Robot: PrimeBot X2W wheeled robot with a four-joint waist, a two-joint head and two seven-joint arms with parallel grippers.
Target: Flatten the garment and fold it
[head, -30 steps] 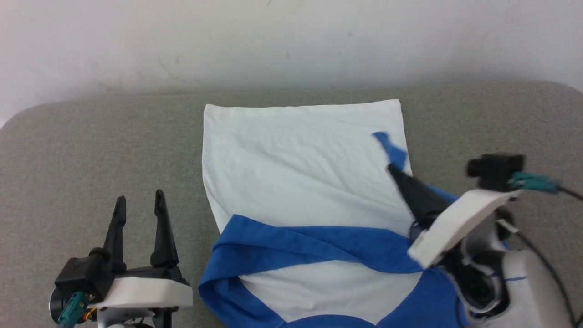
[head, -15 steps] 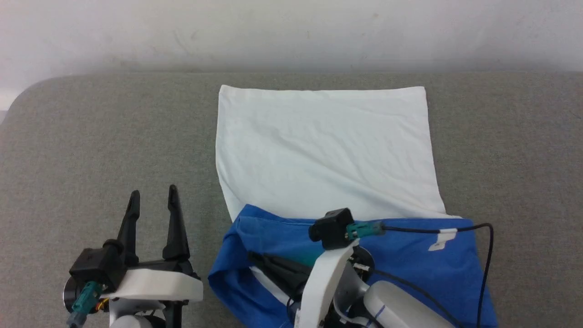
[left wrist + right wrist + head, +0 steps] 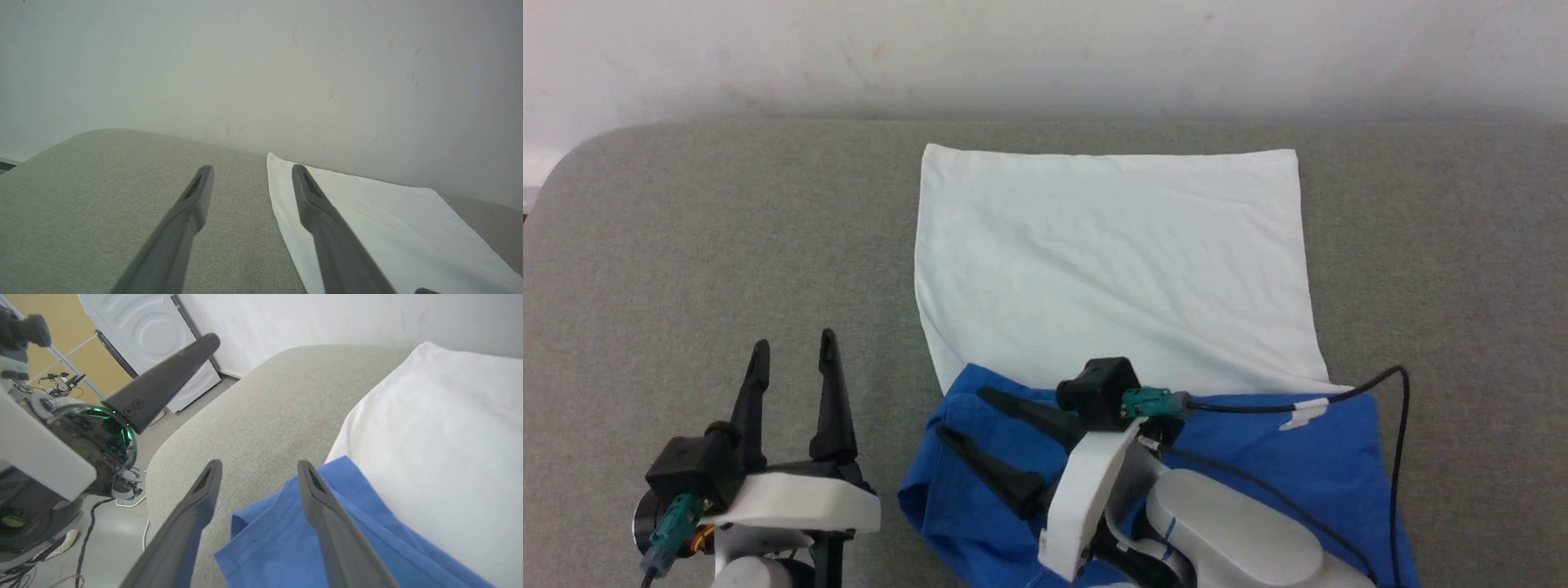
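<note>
White and bright blue, the garment (image 3: 1111, 261) is lying on the grey pad (image 3: 686, 245). Its white body is spreading flat and faintly creased beyond the tips of the right gripper (image 3: 964, 412), and a blue band is lying folded across the near end, under those fingers. That gripper's jaws are standing apart, holding nothing. The left gripper (image 3: 794, 341) is hanging over bare pad, jaws apart as well, with the white edge just beside its right finger. A small white tag (image 3: 1303, 412) is showing on the right arm's black cable.
</note>
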